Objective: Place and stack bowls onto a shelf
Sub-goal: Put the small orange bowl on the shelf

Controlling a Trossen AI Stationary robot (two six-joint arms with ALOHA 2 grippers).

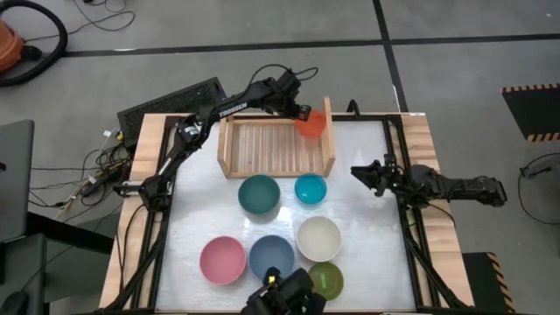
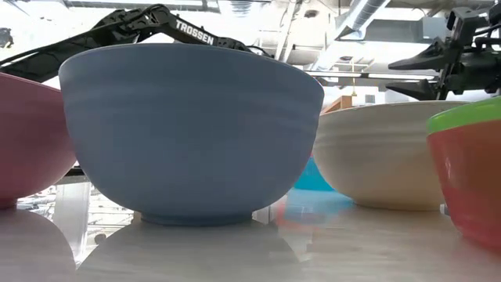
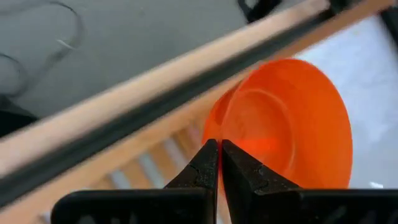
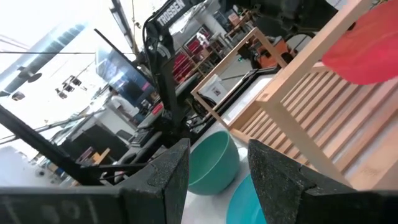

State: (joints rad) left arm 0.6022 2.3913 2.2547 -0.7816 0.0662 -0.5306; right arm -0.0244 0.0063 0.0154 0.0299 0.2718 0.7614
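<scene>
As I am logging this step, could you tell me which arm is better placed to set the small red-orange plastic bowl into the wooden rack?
Left: the left gripper is shut on the red-orange bowl at the light wooden slatted shelf. The right gripper waits open, apart.

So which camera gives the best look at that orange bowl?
The left wrist view: the orange bowl fills it, its rim pinched by the left end effector. The high view shows it small, the right wrist view an edge, the low view nothing.
</scene>
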